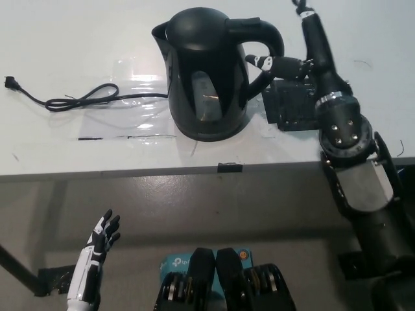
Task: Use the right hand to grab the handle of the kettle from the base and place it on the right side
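Observation:
A black electric kettle point(209, 71) stands upright on its base at the middle of the white table point(78, 39), handle point(271, 40) turned to the right. My black right hand point(305, 55) is raised over the table just right of the handle, open, with one finger reaching toward the handle's inner side and another pointing up past the frame's top. It holds nothing. My white left hand point(97, 249) hangs below the table edge at the lower left, open.
A black power cord point(84, 98) runs left from the kettle base to a plug point(10, 83). A black taped square point(298, 103) lies right of the kettle, partly under my right arm. Clear tape patches and a black tape tab point(228, 167) mark the table front.

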Tool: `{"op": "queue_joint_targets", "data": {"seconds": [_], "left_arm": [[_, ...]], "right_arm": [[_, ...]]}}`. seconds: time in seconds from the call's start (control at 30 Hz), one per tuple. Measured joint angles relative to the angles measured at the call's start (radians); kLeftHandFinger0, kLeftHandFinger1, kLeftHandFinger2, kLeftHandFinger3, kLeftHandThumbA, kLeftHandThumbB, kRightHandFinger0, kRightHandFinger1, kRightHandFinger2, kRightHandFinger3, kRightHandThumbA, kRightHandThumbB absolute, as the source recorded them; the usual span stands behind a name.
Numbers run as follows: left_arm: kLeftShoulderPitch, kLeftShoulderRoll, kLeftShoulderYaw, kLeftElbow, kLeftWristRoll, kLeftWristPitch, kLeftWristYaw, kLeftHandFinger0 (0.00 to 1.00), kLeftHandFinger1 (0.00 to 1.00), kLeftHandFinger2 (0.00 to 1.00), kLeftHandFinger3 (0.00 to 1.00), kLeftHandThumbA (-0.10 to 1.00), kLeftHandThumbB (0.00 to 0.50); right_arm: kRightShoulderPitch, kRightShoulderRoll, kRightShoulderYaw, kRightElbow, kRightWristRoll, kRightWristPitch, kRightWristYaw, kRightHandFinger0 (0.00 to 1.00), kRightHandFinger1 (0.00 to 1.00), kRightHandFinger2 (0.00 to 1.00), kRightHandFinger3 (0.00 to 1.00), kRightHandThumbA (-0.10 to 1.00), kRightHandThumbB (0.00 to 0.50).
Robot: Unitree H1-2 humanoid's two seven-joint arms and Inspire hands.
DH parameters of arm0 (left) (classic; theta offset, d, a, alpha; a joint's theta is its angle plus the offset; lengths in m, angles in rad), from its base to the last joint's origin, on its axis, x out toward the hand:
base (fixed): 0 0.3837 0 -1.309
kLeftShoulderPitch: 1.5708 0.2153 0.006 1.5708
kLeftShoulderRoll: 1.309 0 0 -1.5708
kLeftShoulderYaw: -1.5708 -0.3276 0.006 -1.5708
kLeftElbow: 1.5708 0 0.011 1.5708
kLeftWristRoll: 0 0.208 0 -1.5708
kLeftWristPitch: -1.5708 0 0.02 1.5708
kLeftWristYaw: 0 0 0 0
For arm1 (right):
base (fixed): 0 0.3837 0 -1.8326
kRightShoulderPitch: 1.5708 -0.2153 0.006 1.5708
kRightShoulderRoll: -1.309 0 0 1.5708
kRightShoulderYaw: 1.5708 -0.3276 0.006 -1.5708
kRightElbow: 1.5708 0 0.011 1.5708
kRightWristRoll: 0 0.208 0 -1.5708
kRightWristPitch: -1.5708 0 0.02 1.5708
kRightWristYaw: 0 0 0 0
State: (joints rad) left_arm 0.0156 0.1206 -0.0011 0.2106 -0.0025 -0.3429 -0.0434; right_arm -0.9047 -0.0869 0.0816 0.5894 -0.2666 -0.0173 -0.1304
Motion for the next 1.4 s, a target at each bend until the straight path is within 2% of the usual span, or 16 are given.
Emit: {"op": "queue_joint_targets", "data": {"seconds": [0.17,0.5,0.7,0.73,0.77,0.8,0.83,0.87,0.9,0.93,0.97,1.03,1.07,1.1,1.17,1.4], "left_arm": [[-0.004,0.002,0.0,0.0,0.0,0.0,-0.004,1.0,1.0,1.0,1.0,1.0,0.5],[-0.006,0.007,0.002,0.0,0.0,-0.001,-0.013,1.0,1.0,1.0,1.0,1.0,0.5],[-0.008,0.007,0.004,0.001,-0.001,-0.001,-0.018,1.0,1.0,1.0,1.0,1.0,0.5],[-0.007,0.007,0.004,0.001,-0.001,-0.001,-0.019,1.0,1.0,1.0,1.0,1.0,0.5],[-0.007,0.007,0.005,0.001,-0.002,-0.001,-0.02,1.0,1.0,1.0,1.0,1.0,0.5],[-0.007,0.007,0.005,0.002,-0.003,-0.001,-0.021,1.0,1.0,1.0,1.0,1.0,0.5],[-0.007,0.007,0.005,0.002,-0.004,-0.001,-0.021,1.0,1.0,1.0,1.0,1.0,0.5],[-0.007,0.007,0.006,0.002,-0.004,-0.001,-0.021,1.0,1.0,1.0,1.0,1.0,0.5],[-0.007,0.007,0.006,0.002,-0.005,-0.001,-0.021,1.0,1.0,1.0,1.0,1.0,0.5],[-0.007,0.007,0.006,0.002,-0.006,-0.001,-0.021,1.0,1.0,1.0,1.0,1.0,0.5],[-0.007,0.007,0.006,0.002,-0.007,-0.001,-0.021,1.0,1.0,1.0,1.0,1.0,0.5],[-0.007,0.007,0.007,0.002,-0.009,-0.001,-0.021,1.0,1.0,1.0,1.0,1.0,0.5],[-0.007,0.007,0.007,0.002,-0.01,-0.001,-0.021,1.0,1.0,1.0,1.0,1.0,0.5],[-0.007,0.007,0.007,0.002,-0.011,-0.001,-0.021,1.0,1.0,1.0,1.0,1.0,0.5],[-0.008,0.007,0.007,0.002,-0.014,-0.001,-0.023,1.0,1.0,1.0,1.0,1.0,0.5],[-0.024,0.012,0.012,0.002,-0.032,-0.003,-0.033,1.0,1.0,1.0,1.0,1.0,0.499]], "right_arm": [[-0.045,0.0,0.003,0.111,0.0,-0.009,-0.002,1.0,1.0,1.0,1.0,0.95,0.286],[-0.072,0.001,0.003,0.188,0.001,-0.041,-0.019,1.0,1.0,1.0,1.0,0.91,0.242],[-0.098,0.027,-0.001,0.248,-0.001,-0.105,-0.092,1.0,1.0,1.0,1.0,0.59,0.225],[-0.106,0.032,-0.002,0.272,-0.002,-0.119,-0.109,0.92,1.0,1.0,1.0,0.52,0.213],[-0.115,0.04,-0.003,0.294,-0.003,-0.133,-0.13,0.77,0.9,1.0,1.0,0.44,0.191],[-0.121,0.045,-0.003,0.316,-0.006,-0.143,-0.149,0.62,0.75,0.82,0.82,0.32,0.169],[-0.125,0.051,-0.002,0.331,-0.008,-0.15,-0.162,0.34,0.43,0.56,0.65,0.16,0.17],[-0.13,0.057,-0.001,0.35,-0.013,-0.157,-0.18,0.24,0.35,0.5,0.61,0.1,0.17],[-0.137,0.065,0.001,0.376,-0.02,-0.166,-0.202,0.05,0.17,0.34,0.46,-0.03,0.18],[-0.142,0.068,0.003,0.393,-0.024,-0.171,-0.216,0.0,0.06,0.3,0.37,-0.1,0.189],[-0.148,0.072,0.006,0.41,-0.03,-0.174,-0.231,0.0,0.1,0.38,0.37,-0.1,0.19],[-0.161,0.077,0.017,0.446,-0.043,-0.182,-0.272,0.0,0.22,0.66,0.52,-0.1,0.208],[-0.168,0.078,0.024,0.466,-0.05,-0.186,-0.294,0.0,0.17,0.66,0.55,-0.1,0.18],[-0.177,0.079,0.031,0.486,-0.056,-0.19,-0.314,0.0,0.23,0.72,0.65,-0.1,0.148],[-0.195,0.082,0.044,0.526,-0.067,-0.198,-0.346,0.0,0.29,0.75,0.75,-0.1,0.155],[-0.307,0.099,0.095,0.682,-0.089,-0.246,-0.443,0.0,0.35,0.74,0.78,-0.1,0.161]]}}
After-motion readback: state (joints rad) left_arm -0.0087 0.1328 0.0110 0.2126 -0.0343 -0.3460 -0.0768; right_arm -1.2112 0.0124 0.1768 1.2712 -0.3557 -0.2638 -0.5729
